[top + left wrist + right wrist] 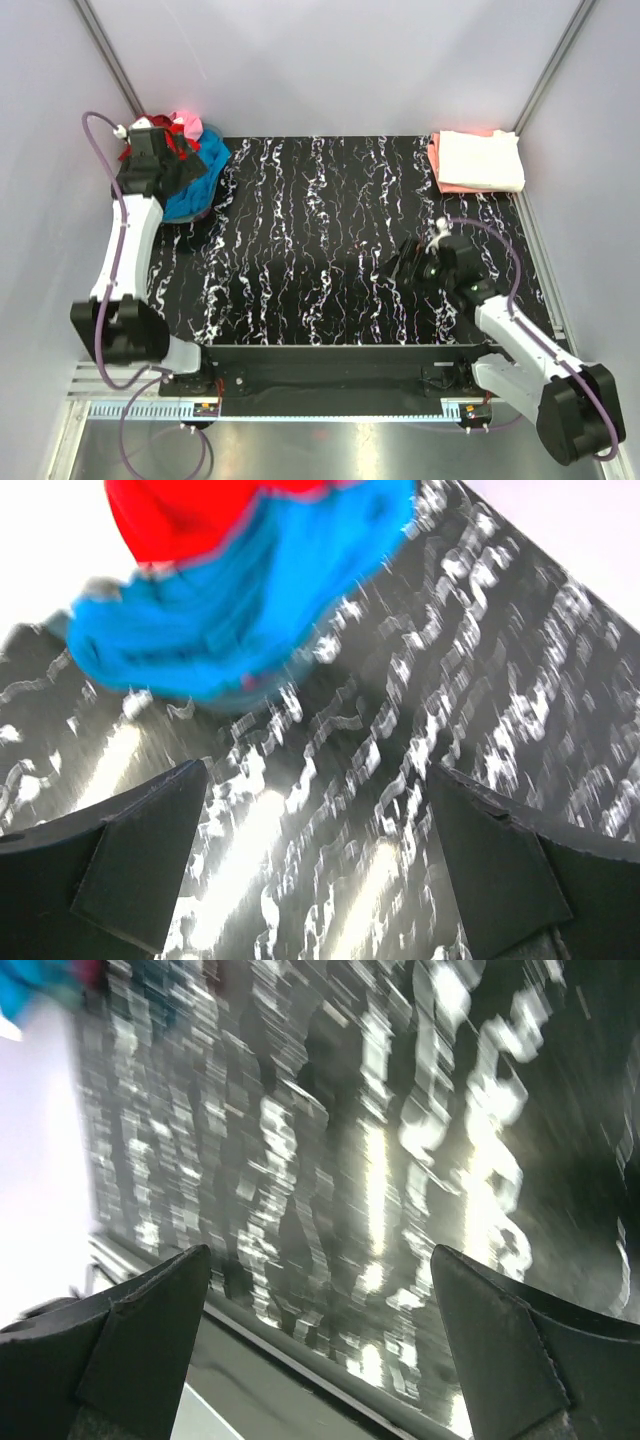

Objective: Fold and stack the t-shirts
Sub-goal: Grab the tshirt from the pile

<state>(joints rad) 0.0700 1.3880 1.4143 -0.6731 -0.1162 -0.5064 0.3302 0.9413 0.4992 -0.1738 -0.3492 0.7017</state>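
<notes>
Currently I see left gripper spread, empty — by blue t-shirt, far left | right gripper spread, empty | white t-shirt folded, far right

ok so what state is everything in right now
blue t-shirt, crumpled, unfolded, far-left corner
red t-shirt, crumpled, bunched against the blue t-shirt
white t-shirt, folded, lying on the salmon t-shirt
salmon t-shirt, folded, under the white t-shirt
left claw, open, empty
right claw, open, empty

table: glossy, smooth, black-white marbled | t-shirts: soft matt cloth
</notes>
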